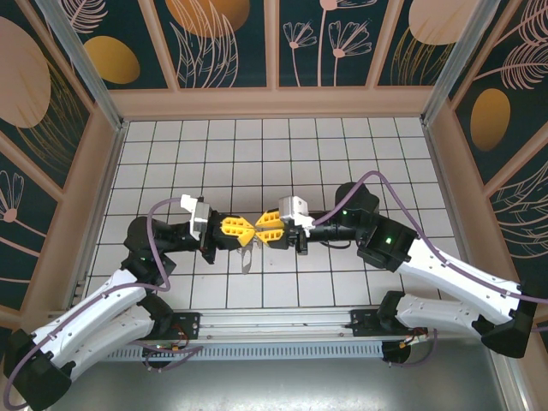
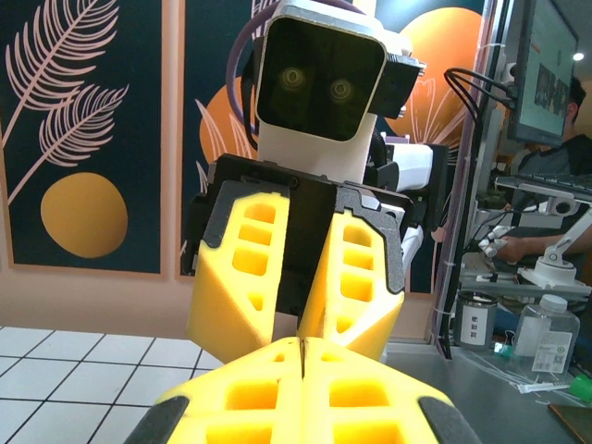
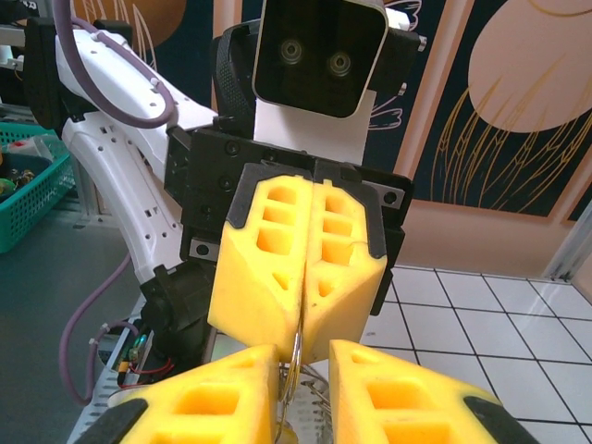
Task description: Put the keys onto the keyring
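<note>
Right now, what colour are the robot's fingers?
Bright yellow; the fingers show best in the right wrist view.

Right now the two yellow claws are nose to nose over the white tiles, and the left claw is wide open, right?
Not quite. The left gripper is shut, its fingers pressed flat together, as the right wrist view shows. The rest holds: it meets the right gripper nose to nose over the white tiles.

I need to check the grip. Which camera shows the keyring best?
Right wrist: the keyring is a thin wire loop leaving the shut left fingers. Top external shows it tiny, hanging below the fingers; left wrist, a thin edge-on line.
</note>
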You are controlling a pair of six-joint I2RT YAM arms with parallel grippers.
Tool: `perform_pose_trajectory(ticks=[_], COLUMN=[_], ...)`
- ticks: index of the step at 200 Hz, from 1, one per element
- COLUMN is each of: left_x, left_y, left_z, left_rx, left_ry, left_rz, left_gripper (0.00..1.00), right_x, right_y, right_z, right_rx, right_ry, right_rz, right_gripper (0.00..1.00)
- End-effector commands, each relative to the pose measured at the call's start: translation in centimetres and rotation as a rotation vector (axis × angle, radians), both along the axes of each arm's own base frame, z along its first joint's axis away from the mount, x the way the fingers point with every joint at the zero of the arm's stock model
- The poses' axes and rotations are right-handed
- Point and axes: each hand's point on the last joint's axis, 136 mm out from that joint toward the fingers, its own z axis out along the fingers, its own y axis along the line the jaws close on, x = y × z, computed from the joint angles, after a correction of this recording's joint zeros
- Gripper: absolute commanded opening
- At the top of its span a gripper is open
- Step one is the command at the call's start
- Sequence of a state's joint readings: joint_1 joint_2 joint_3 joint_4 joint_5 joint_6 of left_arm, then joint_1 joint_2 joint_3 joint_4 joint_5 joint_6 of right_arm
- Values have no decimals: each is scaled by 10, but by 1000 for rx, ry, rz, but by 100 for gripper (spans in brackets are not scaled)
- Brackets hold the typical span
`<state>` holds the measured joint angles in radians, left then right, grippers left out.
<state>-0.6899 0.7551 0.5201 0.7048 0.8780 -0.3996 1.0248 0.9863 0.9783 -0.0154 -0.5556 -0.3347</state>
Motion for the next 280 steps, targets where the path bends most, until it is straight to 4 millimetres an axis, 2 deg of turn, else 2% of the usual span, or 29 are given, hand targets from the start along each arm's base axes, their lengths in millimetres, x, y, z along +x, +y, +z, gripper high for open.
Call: perform_pose_trajectory(ticks=[1,19,56,68,78,117,142,162,215,227,235,237,255,280], left_x=[-7,-7,-8,-9,-8,-2,8,18,25,23,23,22,20,17], left_y=[2,2,3,4,4,2,-3,-6,-7,-7,-7,-8,-7,-4], left_z=[14,14,15,17,16,10,-1,-18,-50,-55,-58,-58,-56,-34], left_rx=[-20,-19,-23,-25,-23,27,131,252,418,431,437,440,427,328], left_ry=[-59,-59,-63,-69,-69,-64,-57,-49,-39,-33,-29,-28,-36,-65], left_rz=[-11,-12,-11,-9,-3,33,73,109,120,108,99,97,90,111], left_gripper=[0,0,0,0,0,0,0,0,13,10,0,0,0,0], right_x=[7,6,8,9,10,10,11,14,25,28,29,29,30,25], right_y=[4,5,8,8,8,4,3,4,8,9,10,10,12,12], right_z=[-11,-12,-17,-18,-18,-16,-16,-18,-28,-31,-32,-32,-31,-31], right_rx=[-29,-33,-50,-55,-59,-66,-101,-138,-246,-268,-279,-282,-286,-262], right_ry=[3,10,23,26,25,-2,-19,-33,-56,-63,-67,-66,-73,-55], right_rz=[-23,-13,-18,-22,-24,-32,-36,-50,-73,-78,-78,-78,-74,-56], right_gripper=[23,22,13,8,0,0,0,0,0,0,0,0,0,0])
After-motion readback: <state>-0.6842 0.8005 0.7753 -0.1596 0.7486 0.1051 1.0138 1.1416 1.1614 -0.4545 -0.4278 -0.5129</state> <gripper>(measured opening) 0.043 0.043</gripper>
